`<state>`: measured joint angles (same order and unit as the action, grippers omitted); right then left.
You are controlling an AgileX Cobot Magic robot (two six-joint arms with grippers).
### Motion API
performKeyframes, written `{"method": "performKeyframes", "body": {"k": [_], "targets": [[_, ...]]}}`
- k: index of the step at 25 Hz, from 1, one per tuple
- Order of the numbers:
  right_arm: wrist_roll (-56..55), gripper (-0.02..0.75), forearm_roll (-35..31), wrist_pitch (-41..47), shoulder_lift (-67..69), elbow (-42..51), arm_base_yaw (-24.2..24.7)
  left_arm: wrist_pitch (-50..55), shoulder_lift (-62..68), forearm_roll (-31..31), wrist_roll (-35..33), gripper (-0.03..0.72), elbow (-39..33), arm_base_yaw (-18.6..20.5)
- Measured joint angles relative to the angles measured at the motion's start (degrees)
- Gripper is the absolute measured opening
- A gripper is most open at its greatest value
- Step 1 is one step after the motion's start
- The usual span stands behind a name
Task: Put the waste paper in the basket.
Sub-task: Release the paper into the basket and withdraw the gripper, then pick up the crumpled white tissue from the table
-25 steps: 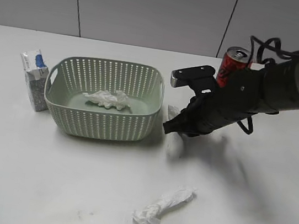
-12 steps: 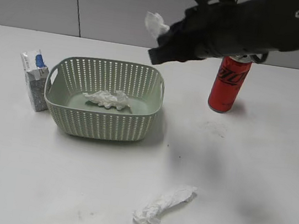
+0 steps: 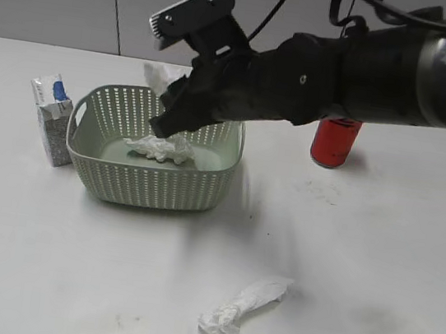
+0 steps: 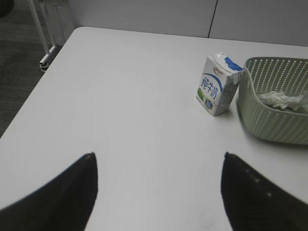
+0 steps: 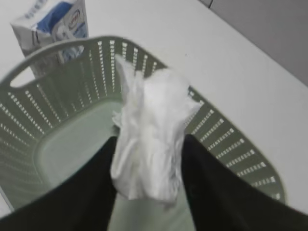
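My right gripper (image 3: 167, 108) is opening to release a crumpled wad of white waste paper (image 5: 151, 134) just above the inside of the pale green perforated basket (image 3: 154, 186). The wad also shows in the exterior view (image 3: 159, 75), sticking out left of the fingers. Another crumpled paper (image 3: 159, 148) lies on the basket floor. A third, twisted piece (image 3: 241, 307) lies on the table in front. My left gripper (image 4: 159, 161) is open and empty over bare table, left of the basket (image 4: 269, 125); it is out of the exterior view.
A blue-and-white milk carton (image 3: 51, 118) stands against the basket's left side and also shows in the left wrist view (image 4: 216, 84). A red can (image 3: 333, 141) stands right of the basket, partly behind my right arm. The table's left edge (image 4: 38, 86) is near.
My right gripper has brought the paper wad up and to the left from the table right of the basket to just over its inside. The red can is now partly hidden by the arm.
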<state>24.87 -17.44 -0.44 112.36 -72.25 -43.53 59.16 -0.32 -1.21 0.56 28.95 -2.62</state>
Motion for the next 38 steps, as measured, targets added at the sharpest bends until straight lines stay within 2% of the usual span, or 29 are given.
{"method": "performKeyframes", "body": {"k": [2,4,5,10,13,19,22,26,30,33,38], "targets": [[0.00,0.510,0.00,0.99,0.66,0.00,0.00,0.00,0.00,0.00,0.00,0.591,0.00,0.00],[0.00,0.611,0.00,1.85,0.44,0.00,0.00,0.00,0.00,0.00,0.01,0.591,0.00,0.00],[0.00,0.629,0.00,2.49,-0.07,0.00,0.00,0.00,0.00,0.00,0.00,0.591,0.00,0.00],[-0.27,0.617,-0.19,9.89,-6.46,0.00,0.00,0.00,0.00,0.00,-0.03,0.591,0.00,0.00],[-2.23,0.589,-0.19,19.75,-12.33,-0.17,0.00,0.00,0.00,0.00,-0.05,0.591,0.00,0.00],[-1.92,0.562,3.53,45.71,-18.25,-0.46,0.05,0.00,0.00,0.00,-0.06,0.591,0.00,0.00],[0.01,0.561,3.93,51.57,-18.30,2.24,0.05,0.00,0.00,0.00,0.03,0.591,0.00,0.00],[1.87,0.547,3.93,46.22,-18.29,11.70,0.05,0.00,0.00,0.00,0.03,0.591,0.00,0.00],[2.72,0.540,1.78,33.39,-18.29,21.86,0.05,0.00,0.00,0.00,0.02,0.591,0.00,0.00],[8.03,0.540,1.12,27.82,-18.29,24.66,0.05,0.00,0.00,0.00,0.01,0.591,0.00,0.00],[17.02,0.540,-3.96,26.37,-18.23,24.85,0.00,0.00,0.00,0.00,0.00,0.591,0.00,0.00]]}}
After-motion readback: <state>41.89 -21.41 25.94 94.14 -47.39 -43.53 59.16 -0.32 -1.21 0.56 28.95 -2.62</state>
